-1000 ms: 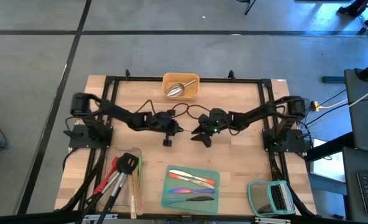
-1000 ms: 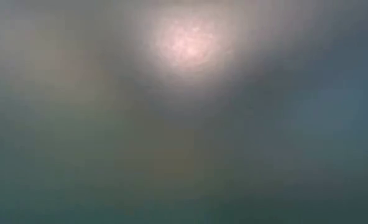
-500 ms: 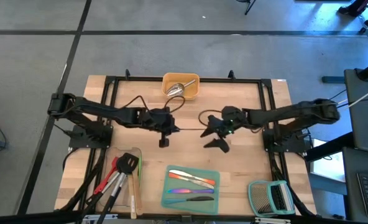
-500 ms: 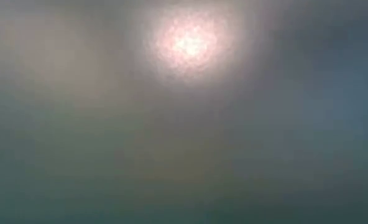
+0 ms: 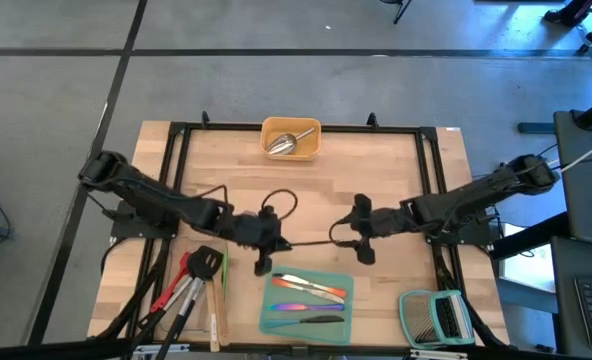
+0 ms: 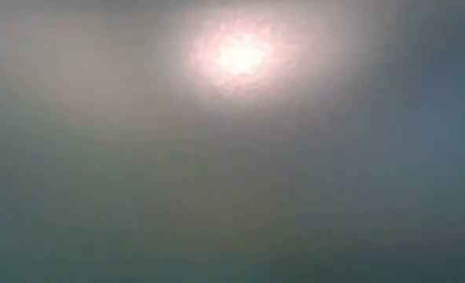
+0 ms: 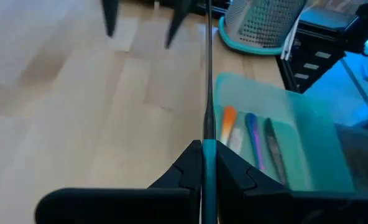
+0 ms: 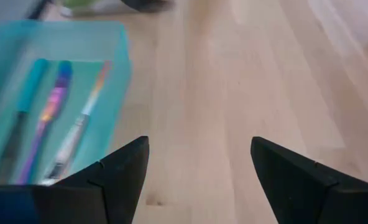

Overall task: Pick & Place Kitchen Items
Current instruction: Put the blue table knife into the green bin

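Note:
My left gripper [image 5: 273, 243] is shut on a thin dark long utensil [image 5: 306, 243] that sticks out level toward the table's right, above the teal tray's far rim [image 5: 311, 273]. In the left wrist view the utensil [image 7: 207, 74] shows edge-on. My right gripper [image 5: 360, 238] is open and empty just past the utensil's free end; its wrist view [image 8: 199, 174] looks down on bare wood beside the teal tray [image 8: 119, 37]. Several cutlery pieces [image 5: 306, 298] lie in the teal tray. A steel scoop [image 5: 286, 143] lies in the yellow tray [image 5: 314, 128]. My left gripper pinches one end of the thin utensil [image 7: 207, 134] between its two fingers. The fingers lie along it, slanting down from the table's left. The utensil juts straight out past the fingertips, level and lifted clear of the table.
A clear tray [image 5: 220, 245] at the near left holds black, red and wooden long-handled tools [image 5: 198, 280]. A teal-framed grater stands at the near right. Bare wood lies between the yellow tray and the grippers. The low view shows only blur.
Both grippers have moved from the table's middle toward its near edge. My left gripper has carried the thin utensil with it, still level. My right gripper has drawn away toward the table's right, so the gap between the two grippers has widened.

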Robot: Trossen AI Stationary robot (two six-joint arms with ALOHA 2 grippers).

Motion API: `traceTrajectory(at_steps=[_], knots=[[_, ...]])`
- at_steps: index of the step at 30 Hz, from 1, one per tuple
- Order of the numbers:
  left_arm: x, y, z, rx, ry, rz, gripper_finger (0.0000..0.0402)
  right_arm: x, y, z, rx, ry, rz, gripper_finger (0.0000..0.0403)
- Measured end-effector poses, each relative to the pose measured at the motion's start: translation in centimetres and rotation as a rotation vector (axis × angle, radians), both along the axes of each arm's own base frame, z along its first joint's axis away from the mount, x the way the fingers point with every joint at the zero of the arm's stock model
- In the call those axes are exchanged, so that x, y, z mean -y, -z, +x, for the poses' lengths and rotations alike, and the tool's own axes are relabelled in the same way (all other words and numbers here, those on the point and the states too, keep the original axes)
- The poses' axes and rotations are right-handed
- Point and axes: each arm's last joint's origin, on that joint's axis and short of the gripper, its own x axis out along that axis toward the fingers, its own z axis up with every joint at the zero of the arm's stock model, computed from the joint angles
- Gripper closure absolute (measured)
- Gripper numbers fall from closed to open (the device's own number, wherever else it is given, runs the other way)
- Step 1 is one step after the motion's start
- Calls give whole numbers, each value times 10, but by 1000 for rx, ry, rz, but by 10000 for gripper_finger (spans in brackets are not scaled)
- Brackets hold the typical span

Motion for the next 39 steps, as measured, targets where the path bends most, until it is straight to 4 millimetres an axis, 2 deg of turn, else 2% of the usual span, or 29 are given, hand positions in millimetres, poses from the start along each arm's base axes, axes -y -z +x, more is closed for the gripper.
traceTrajectory(at_steps=[5,11,15,19,22,29,39], knots=[[33,9,15,-20,-5,-41,390,-13,1,-6,3,-1,-47,117],[84,37,52,-86,43,-79,390,-25,0,-11,18,-25,-76,116],[116,44,67,-139,44,-80,390,-34,0,-14,28,-42,-79,116],[143,53,73,-154,16,-104,390,-45,-1,-20,36,-75,-51,116],[157,59,69,-170,-26,-136,390,-56,-2,-25,50,-94,-25,116],[174,66,55,-214,-87,-200,390,-83,-9,-39,146,-137,-3,116],[173,72,57,-264,-69,-237,390,-101,-13,-53,222,-149,-3,116]])
